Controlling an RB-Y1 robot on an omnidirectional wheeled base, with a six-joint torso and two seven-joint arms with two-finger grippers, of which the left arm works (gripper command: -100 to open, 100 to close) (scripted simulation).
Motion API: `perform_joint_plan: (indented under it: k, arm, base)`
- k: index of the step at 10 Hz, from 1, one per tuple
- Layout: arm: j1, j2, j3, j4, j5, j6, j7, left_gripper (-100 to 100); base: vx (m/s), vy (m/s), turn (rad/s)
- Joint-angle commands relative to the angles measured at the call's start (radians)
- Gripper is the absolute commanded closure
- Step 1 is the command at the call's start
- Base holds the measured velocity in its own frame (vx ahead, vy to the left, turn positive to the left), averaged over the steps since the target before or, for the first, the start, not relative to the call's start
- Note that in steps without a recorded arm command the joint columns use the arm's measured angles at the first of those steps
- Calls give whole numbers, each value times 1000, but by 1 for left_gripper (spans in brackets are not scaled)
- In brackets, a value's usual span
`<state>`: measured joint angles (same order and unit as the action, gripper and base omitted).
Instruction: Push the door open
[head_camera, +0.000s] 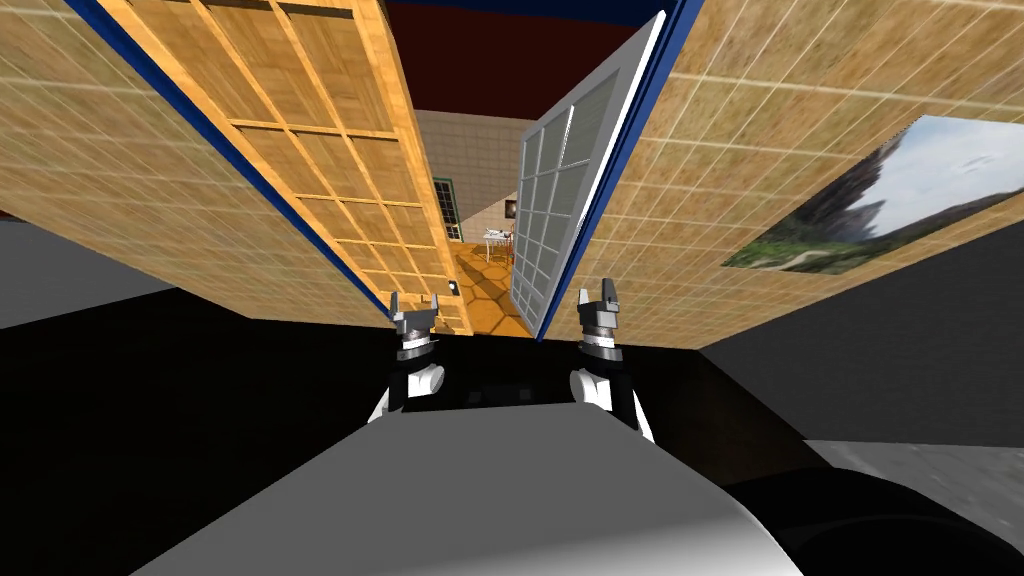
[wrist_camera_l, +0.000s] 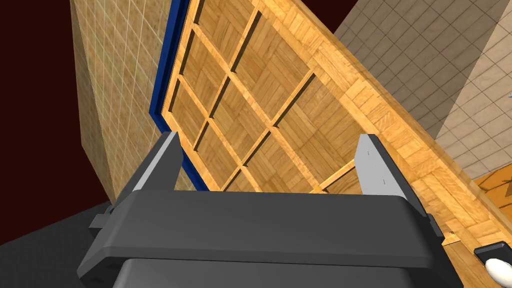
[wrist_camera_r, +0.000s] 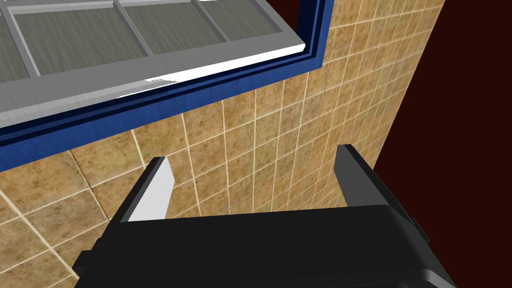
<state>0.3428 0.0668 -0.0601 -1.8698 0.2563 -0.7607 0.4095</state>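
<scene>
L gripper (head_camera: 415, 303) and R gripper (head_camera: 597, 293): fingers spread wide, empty.
L faces wooden door leaf (wrist_camera_l: 270, 100), closed in blue frame (wrist_camera_l: 165, 95); R faces tiled wall (wrist_camera_r: 250, 150) beside frame; grey glazed leaf (wrist_camera_r: 150, 65) open.

head: steeply down and forward, facing the doorway (head_camera: 482, 262) | left wrist: along left pincer (wrist_camera_l: 268, 140); close to wooden door (wrist_camera_l: 270, 100) | right wrist: along right pincer (wrist_camera_r: 252, 155); close to tiled wall (wrist_camera_r: 225, 125), blue frame (wrist_camera_r: 150, 107) | shared with head: wooden door; blue frame

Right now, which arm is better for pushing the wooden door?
Probably the left. The left gripper points straight at the wooden door, close by. The right gripper faces the tiled wall beside the blue frame.
</scene>
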Motion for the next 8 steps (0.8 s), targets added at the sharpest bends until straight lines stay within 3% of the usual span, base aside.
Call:
perform_joint_plan:
  k: [1, 2, 3, 5, 6, 8]
  arm:
    - [-8, 3, -1, 41, 27, -9, 27, -100]
    - [-17, 4, -1, 69, 44, -16, 43, -100]
    - [-17, 4, -1, 70, 44, -16, 43, -100]
    - [-33, 6, -1, 128, 78, -31, 75, -100]
    - [-33, 6, -1, 129, 78, -31, 75, -100]
    - [-49, 7, -2, 189, 113, -46, 107, -100]
  base:
    - [61, 128, -196]
    - [46, 118, -213]
    - [36, 83, -64]
    - [35, 90, -161]
    - [29, 74, -73]
    - [28, 89, -172]
